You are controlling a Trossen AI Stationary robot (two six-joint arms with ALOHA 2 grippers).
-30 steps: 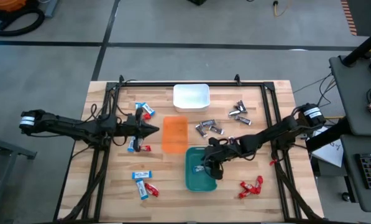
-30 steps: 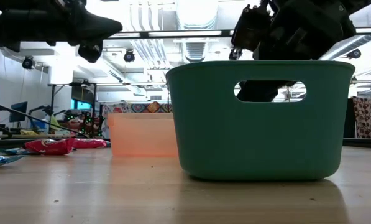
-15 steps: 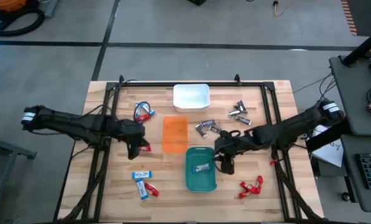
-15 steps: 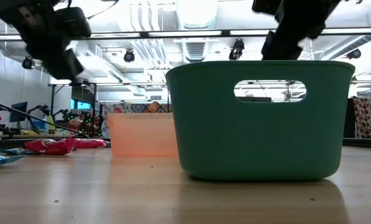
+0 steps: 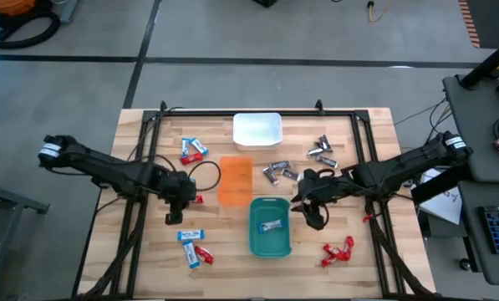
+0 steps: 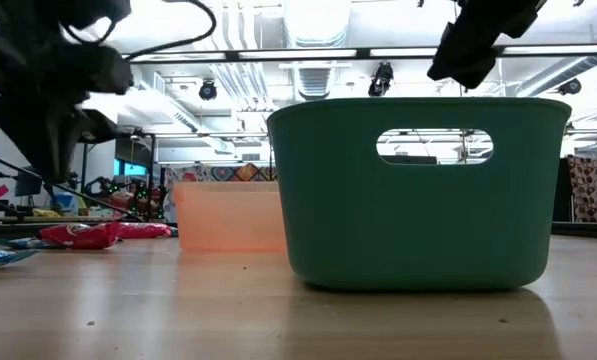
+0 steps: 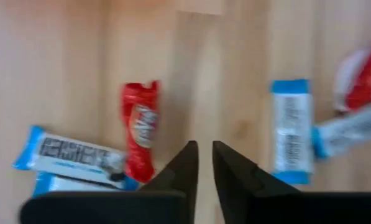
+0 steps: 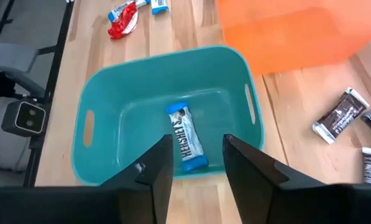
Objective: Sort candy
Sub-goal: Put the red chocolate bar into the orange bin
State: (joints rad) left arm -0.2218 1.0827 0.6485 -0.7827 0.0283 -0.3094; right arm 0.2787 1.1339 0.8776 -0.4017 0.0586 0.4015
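Looking level across the counter (image 6: 278, 320), we note pale wood planks, with the teal tray (image 6: 418, 190) nearest and the orange tray (image 6: 228, 215) behind it; a room with ceiling ducts and strip lights lies beyond. From above, the white tray (image 5: 257, 130) sits at the far edge, and grey floor surrounds the counter.

One blue-and-white candy (image 8: 186, 145) lies flat inside the teal tray, its long axis running roughly across the tray's width. The right pincer (image 5: 314, 209) hangs just beside the tray's right rim, fingers apart and holding nothing.

The left pincer (image 5: 175, 207) is low over the counter left of the orange tray, fingers nearly together with a narrow gap, holding nothing. Its wrist view shows a red candy (image 7: 140, 129) just beside the fingertips, its long axis roughly in line with the fingers, and blue-and-white candies (image 7: 292, 132) to either side.

More candies remain loose: dark brown ones (image 5: 281, 173) right of the orange tray, red ones (image 5: 337, 249) at the near right, and a mixed group of three farther off at left.
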